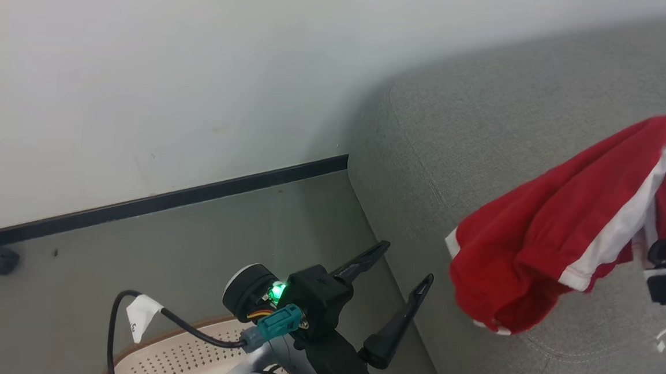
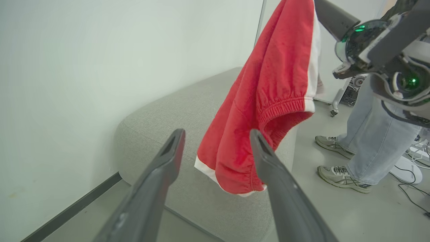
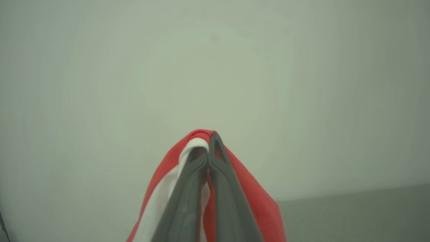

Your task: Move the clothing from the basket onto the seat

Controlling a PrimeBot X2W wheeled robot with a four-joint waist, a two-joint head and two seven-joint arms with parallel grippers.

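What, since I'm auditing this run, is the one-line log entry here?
right claw: shut on garment | left claw: open, empty | garment: hanging over seat

Left gripper is standing wide open, gripping nothing. Past its fingers I'm seeing the clothing hanging in folds above the seat; can't tell if the hem is touching. The wall is running along the left. A person in jeans is standing far right.
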